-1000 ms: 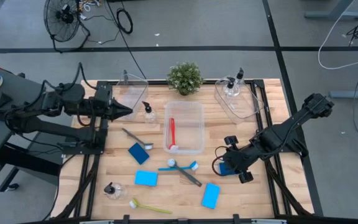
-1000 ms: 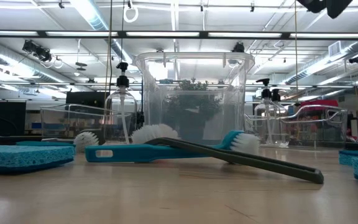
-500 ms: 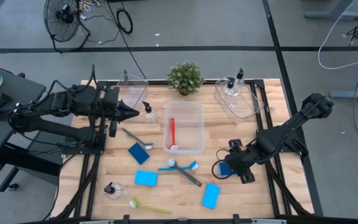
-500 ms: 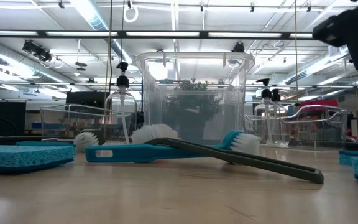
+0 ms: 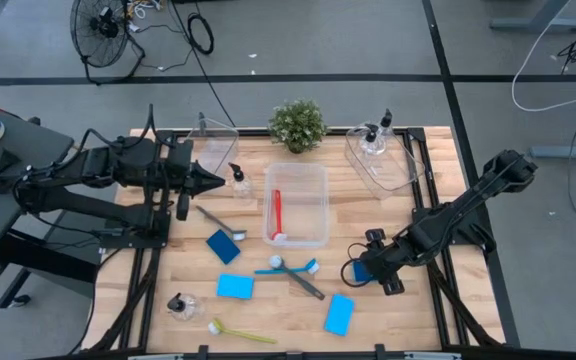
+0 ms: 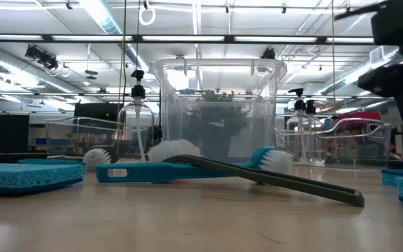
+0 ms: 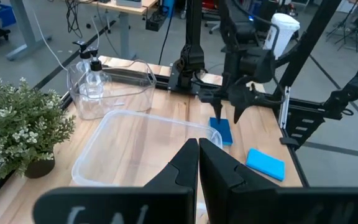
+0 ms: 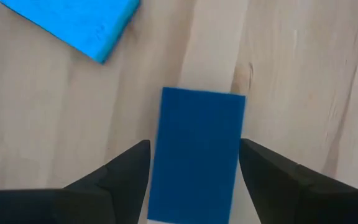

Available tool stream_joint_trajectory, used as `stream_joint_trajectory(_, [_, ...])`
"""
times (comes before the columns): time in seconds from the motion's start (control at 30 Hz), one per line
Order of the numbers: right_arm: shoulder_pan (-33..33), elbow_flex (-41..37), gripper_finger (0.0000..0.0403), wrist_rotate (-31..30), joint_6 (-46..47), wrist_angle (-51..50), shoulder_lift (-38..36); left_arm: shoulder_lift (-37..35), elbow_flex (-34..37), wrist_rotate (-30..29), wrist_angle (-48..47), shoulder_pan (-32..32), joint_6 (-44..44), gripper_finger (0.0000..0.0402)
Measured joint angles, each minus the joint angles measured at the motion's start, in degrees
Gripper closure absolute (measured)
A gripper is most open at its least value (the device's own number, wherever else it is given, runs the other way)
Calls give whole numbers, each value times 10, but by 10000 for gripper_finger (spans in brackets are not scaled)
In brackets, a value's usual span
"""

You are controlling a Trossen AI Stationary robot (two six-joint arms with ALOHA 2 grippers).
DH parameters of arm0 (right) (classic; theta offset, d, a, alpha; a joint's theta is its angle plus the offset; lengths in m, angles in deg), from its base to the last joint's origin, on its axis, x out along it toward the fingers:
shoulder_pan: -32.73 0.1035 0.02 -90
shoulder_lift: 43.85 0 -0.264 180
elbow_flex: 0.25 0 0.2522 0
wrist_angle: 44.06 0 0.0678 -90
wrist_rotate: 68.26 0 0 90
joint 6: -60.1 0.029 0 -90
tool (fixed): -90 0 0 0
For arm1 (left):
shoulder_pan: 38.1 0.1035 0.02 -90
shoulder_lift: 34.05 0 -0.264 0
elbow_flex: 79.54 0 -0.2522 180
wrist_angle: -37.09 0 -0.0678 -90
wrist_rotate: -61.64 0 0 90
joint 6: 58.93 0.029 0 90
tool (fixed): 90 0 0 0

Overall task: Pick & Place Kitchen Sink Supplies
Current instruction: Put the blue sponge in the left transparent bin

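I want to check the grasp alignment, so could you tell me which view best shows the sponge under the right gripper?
The right wrist view: the dark blue sponge lies between the open fingers. The high view hides most of it; the left wrist view shows it small.

Room evenly bright. Light comes from long ceiling tubes [image 6: 103,17], which glare white in the low view. Table [image 5: 268,310] lit flat from above; arm shadows soft and short. Clear bin [image 6: 219,105] carries pale reflections on its walls. Low view: nearest table surface soft, background hazy. Right wrist view: dark fingers [image 8: 126,171] blurred at close range, wood grain sharp. Left wrist view crisp throughout.
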Motion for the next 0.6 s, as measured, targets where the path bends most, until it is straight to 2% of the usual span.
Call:
stream_joint_trajectory(0.2, [-3, -47, 156, -41, 2, 57, 0, 0, 0, 0, 0, 0, 0, 385])
stream_joint_trajectory(0.4, [-15, -91, 156, -37, 2, 138, 0, 0, 0, 0, 0, 0, 0, 385])
stream_joint_trajectory(0.6, [-31, -119, 156, -37, 12, 173, 0, 0, 0, 0, 0, 0, 0, 385])
